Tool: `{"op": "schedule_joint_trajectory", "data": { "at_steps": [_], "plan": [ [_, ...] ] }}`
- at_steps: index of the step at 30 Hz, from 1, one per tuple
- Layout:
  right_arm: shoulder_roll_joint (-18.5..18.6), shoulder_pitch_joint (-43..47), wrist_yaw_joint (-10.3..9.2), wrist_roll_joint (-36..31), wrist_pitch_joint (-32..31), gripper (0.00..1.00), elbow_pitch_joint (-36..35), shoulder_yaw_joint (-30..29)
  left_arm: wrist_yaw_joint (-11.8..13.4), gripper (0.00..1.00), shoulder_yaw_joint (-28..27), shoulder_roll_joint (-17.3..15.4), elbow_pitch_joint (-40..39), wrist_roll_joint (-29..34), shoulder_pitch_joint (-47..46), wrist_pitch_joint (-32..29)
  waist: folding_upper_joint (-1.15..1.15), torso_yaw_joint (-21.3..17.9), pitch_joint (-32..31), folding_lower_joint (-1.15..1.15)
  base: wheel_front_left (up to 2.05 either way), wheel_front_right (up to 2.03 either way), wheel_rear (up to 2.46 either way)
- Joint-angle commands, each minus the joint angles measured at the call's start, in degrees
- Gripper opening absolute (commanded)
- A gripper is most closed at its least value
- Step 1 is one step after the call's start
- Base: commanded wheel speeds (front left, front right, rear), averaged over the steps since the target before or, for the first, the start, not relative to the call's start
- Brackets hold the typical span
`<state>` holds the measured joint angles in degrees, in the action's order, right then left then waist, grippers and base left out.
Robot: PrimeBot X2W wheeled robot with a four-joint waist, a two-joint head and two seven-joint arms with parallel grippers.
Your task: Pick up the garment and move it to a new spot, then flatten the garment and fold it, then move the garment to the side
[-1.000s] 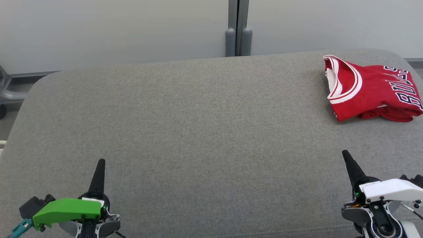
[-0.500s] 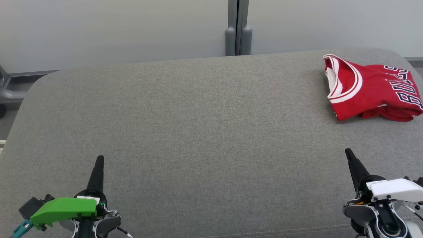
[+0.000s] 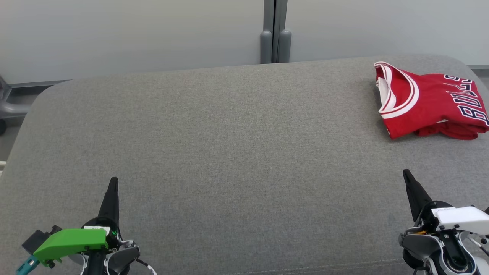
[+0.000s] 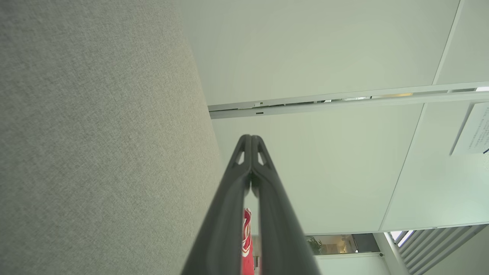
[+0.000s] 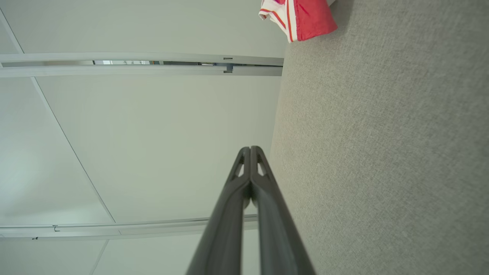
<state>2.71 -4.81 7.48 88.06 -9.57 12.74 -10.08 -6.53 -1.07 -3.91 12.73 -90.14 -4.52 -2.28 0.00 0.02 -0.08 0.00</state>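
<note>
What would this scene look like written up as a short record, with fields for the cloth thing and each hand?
surface: grey cushioned top
garment: red shirt, folded, lying at the far right corner
lettering: dark, white-edged, cut off by the picture's edge
left hand: shut, empty, near left, apart from the shirt
right hand: shut, empty, near right, short of the shirt
stage: folding looks done, shirt set aside
</note>
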Motion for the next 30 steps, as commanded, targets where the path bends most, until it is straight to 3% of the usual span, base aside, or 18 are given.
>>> {"op": "schedule_joint_trajectory", "data": {
  "at_steps": [1, 10, 30],
  "plan": [
    [0.29, -0.38, 0.02, 1.20, -0.29, 0.00, 0.16, -0.24, -0.43, 0.00, -0.47, 0.40, -0.01, -0.99, -1.00, -0.23, 0.00, 0.00, 0.02, 0.00, 0.00, 0.00, 0.00],
    [0.30, -0.43, 0.02, 4.38, -0.71, 0.00, 0.43, -0.84, -1.29, 0.00, -1.50, 1.19, 0.29, -2.97, -1.29, -0.77, 0.00, -0.02, 0.15, 0.00, 0.00, 0.00, 0.00],
    [0.29, -0.42, 0.02, 4.22, -0.67, 0.00, 0.41, -0.81, -1.20, 0.00, -1.44, 1.13, 0.25, -2.94, -1.24, -0.77, 0.00, -0.02, 0.15, 0.00, 0.00, 0.00, 0.00]
  ]
}}
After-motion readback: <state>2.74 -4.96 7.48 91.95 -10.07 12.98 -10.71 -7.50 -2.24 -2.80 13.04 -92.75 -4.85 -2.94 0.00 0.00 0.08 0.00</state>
